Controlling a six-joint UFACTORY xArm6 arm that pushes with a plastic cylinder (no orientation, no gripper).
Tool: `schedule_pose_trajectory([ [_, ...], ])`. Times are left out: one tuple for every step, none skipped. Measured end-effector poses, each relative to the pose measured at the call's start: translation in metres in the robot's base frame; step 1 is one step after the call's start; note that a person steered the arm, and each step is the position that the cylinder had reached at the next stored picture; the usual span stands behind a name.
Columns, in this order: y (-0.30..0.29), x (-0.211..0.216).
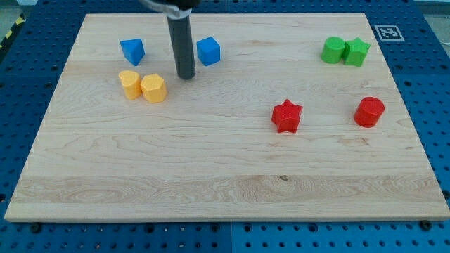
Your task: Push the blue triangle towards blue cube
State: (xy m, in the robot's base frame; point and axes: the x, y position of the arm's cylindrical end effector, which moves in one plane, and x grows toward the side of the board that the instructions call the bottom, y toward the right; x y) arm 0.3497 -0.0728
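Note:
The blue triangle [132,50] lies near the board's top left. The blue cube [208,50] lies to its right, about a hundred pixels away. My rod comes down from the view's top between them, and my tip [185,75] rests on the board just below and left of the blue cube, apart from it. The tip is to the right of the blue triangle and a little lower, not touching it.
A yellow heart-like block [129,83] and a yellow hexagon [153,88] sit side by side below the blue triangle. A green cylinder [333,50] and green star [357,51] are at top right. A red star [287,116] and red cylinder [369,112] lie lower right.

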Motion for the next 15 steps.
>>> schedule_pose_trajectory([
  [-0.006,-0.010],
  [-0.022,-0.001],
  [-0.042,0.021],
  [-0.079,0.027],
  [-0.125,0.017],
  [-0.155,-0.011],
  [-0.169,-0.031],
  [-0.142,-0.045],
  [-0.080,-0.059],
  [-0.057,-0.063],
  [-0.079,-0.062],
  [-0.081,-0.062],
  [-0.081,-0.062],
  [-0.117,-0.060],
  [-0.150,-0.041],
])
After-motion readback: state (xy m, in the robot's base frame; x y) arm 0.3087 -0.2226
